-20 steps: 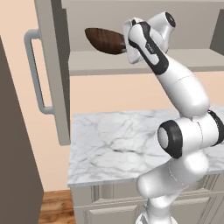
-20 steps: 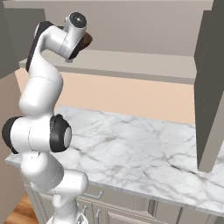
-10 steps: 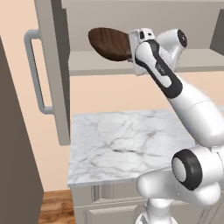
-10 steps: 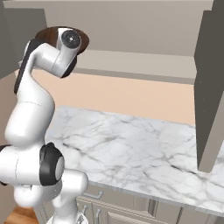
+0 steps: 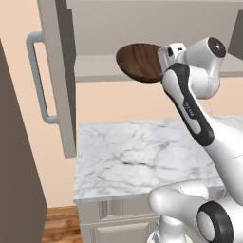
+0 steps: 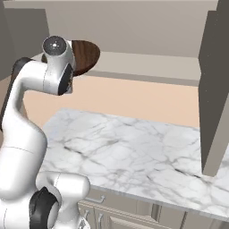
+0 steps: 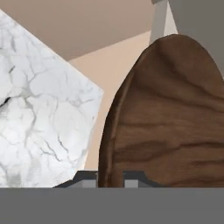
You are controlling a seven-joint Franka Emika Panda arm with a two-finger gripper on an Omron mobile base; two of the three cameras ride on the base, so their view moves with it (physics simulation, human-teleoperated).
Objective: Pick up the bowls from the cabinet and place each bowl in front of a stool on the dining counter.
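A wide dark brown wooden bowl (image 5: pixel 140 62) hangs tilted on edge in the air, just in front of the cabinet's pale shelf (image 5: pixel 95 67). My gripper (image 5: pixel 161 65) is shut on the bowl's rim at its right side. In the right base view the bowl (image 6: pixel 86 55) peeks out from behind my wrist, in front of the shelf (image 6: pixel 147 65). Seen from the hand, the bowl (image 7: pixel 170 118) stands up between my fingertips, where the gripper (image 7: pixel 110 177) pinches its edge. The stool and the dining counter are out of view.
The open cabinet door with its grey bar handle (image 5: pixel 39 78) hangs at the left. Another open door (image 6: pixel 215 89) hangs at the right. A small marble-topped base cabinet (image 5: pixel 137 156) lies below the bowl. A dark tall panel (image 5: pixel 14 166) borders the left side.
The arm has drawn the bowl out from the shelf, a little lower and to the right in the left base view. The bowl has tipped further onto its edge.
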